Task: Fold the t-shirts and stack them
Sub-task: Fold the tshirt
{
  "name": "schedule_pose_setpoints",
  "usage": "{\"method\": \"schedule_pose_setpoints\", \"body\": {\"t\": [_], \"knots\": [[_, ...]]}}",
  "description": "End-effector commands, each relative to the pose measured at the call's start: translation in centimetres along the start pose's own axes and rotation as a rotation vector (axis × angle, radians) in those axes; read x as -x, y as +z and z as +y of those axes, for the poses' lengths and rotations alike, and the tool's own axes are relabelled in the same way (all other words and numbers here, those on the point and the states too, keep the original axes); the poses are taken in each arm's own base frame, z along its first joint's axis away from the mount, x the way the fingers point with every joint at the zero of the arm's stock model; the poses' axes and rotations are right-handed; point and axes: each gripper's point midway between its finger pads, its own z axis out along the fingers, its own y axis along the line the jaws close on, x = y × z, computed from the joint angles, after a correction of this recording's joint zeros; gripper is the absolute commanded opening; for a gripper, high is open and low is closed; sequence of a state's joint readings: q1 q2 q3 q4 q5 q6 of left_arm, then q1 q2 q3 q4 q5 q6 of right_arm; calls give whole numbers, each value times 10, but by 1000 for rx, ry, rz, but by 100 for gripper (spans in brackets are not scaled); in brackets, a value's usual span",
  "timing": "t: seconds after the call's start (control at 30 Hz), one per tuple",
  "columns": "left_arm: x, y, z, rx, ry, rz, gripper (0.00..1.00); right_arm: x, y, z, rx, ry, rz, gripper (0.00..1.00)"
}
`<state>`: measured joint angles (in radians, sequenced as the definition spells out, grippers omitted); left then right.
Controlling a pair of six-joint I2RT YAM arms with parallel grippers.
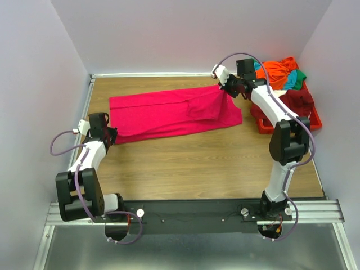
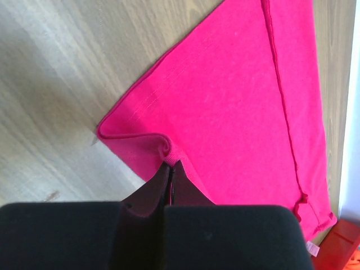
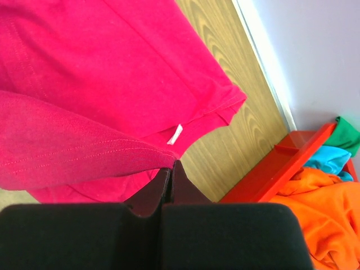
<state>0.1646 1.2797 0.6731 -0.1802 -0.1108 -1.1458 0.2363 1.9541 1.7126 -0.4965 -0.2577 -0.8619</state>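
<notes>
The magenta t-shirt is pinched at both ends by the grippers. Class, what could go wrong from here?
1. The left gripper holds only a small bunch of corner hem on the magenta t-shirt; a pull might slip it free.
2. The right gripper works close to the red bin; its arm could knock the bin or snag the piled shirts inside.
3. If the two arms move unevenly, the fold may land crooked.

2 arms, the left arm (image 1: 93,154) and the right arm (image 1: 270,108), each have white links between bulky black joint housings. a lilac cable (image 1: 61,138) loops along each. black wedge-shaped fingers (image 2: 153,192) taper from a broad black body. both bases sit on a black bar (image 1: 191,214) over a silver slotted rail (image 1: 315,211).
</notes>
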Motion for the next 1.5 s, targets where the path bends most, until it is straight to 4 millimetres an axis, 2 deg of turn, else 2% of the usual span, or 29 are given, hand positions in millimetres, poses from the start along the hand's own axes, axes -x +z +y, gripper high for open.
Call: {"method": "schedule_pose_setpoints", "body": {"t": [0.0, 0.4, 1.07, 1.47], "knots": [[4, 7, -8, -8, 14, 4, 0, 3, 6, -13, -45, 20, 11, 1], [8, 22, -24, -5, 6, 22, 0, 0, 18, -21, -70, 44, 31, 1], [12, 45, -17, 27, 10, 39, 0, -4, 51, -37, -96, 90, 39, 1], [14, 49, -16, 31, 15, 39, 0, 6, 62, -44, -101, 112, 3, 1]]}}
